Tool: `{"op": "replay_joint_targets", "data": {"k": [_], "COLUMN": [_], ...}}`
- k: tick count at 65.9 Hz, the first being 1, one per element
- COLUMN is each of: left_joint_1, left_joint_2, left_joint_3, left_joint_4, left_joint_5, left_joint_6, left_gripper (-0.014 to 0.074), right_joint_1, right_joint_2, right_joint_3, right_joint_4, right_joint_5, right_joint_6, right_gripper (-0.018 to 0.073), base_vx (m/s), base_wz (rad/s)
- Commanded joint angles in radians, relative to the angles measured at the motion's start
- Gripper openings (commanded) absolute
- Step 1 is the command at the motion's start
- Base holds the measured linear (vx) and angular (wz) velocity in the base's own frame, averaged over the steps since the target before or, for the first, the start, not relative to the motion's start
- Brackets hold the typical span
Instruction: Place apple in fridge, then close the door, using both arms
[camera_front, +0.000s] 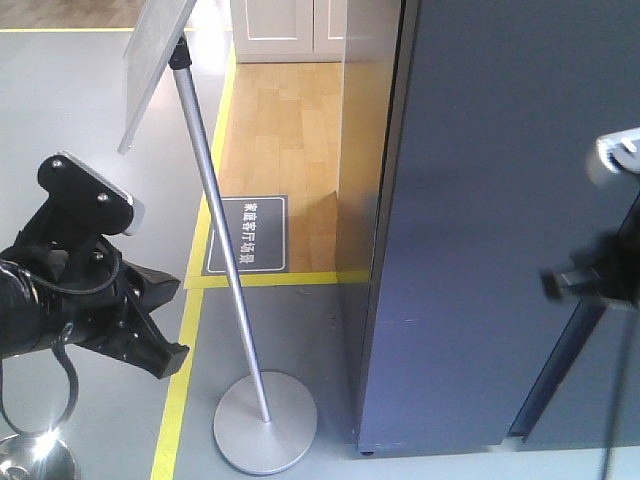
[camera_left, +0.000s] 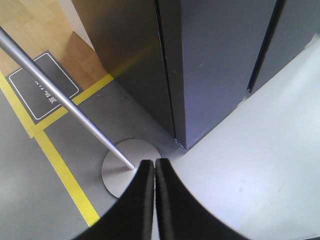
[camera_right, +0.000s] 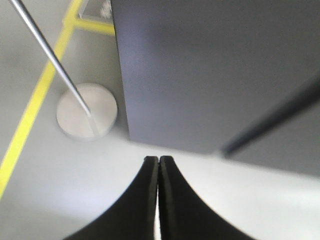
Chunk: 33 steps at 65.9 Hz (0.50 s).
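I see both claws pressed together, empty: left claw (camera_left: 154, 165), right claw (camera_right: 158, 161). Slanted silver pole (camera_front: 215, 215) stands beside the fridge (camera_front: 480, 220).

The slanted silver pole (camera_front: 215, 245) and its round base (camera_front: 265, 422) stand just left of the fridge (camera_front: 480, 250), narrowing my passage; bare grey floor (camera_left: 260, 150) lies open before its closed door (camera_left: 215, 65).

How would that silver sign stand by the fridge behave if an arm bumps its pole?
The sign stand would probably rock rather than slide: its thin slanted pole carries a panel up high, so a knock there has leverage. Its round base plate looks flat and fairly wide, which should resist tipping. The bare metal pole likely feels slippery and stiff.
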Motion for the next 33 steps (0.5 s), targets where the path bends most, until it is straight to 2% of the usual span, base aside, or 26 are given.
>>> {"op": "replay_joint_targets", "data": {"k": [1,13,33], "left_joint_1": [0.004,0.004,0.004], "left_joint_2": [-0.023,-0.023,-0.023], "left_joint_3": [-0.028,-0.028,-0.028], "left_joint_4": [0.001,0.001,0.001], "left_joint_5": [-0.057,-0.057,-0.056], "left_joint_6": [-0.011,-0.011,-0.011], "left_gripper": [-0.0006,-0.0006,-0.0006], "right_joint_1": [-0.001,-0.001,-0.001], "right_joint_2": [-0.107,-0.298,-0.584], "right_joint_3": [0.017,0.099,0.156], "right_joint_4": [-0.050,-0.047,-0.044], "right_joint_5": [0.070,0.230,0.303], "right_joint_6": [0.032,0.055,0.058], "right_gripper": [-0.0003,-0.0003,-0.0003], "base_vx": [0.00,0.00,0.00], "base_wz": [0.00,0.00,0.00]}}
